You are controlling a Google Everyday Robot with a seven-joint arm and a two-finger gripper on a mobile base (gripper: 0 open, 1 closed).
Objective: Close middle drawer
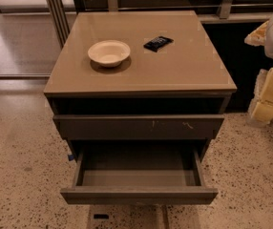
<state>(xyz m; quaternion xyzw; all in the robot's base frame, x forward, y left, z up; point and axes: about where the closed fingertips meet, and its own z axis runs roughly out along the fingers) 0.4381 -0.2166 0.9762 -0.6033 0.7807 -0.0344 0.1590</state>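
Observation:
The middle drawer [139,195] of a grey-brown cabinet [141,75] is pulled far out toward me. Its plain flat front faces me and its shallow inside is empty. Above it, the wider top drawer front [139,127] with pale scratch marks stands out only a little. Below it, speckled floor shows at the lower edge of the view. My gripper [265,109], with pale yellowish parts, hangs at the right edge of the view. It is beside the cabinet's right side, raised above the open drawer and apart from it.
A white bowl [109,52] and a small black packet [158,43] lie on the cabinet top. Speckled floor [22,166] runs left and right of the cabinet. A dark shelf unit [241,61] stands behind on the right.

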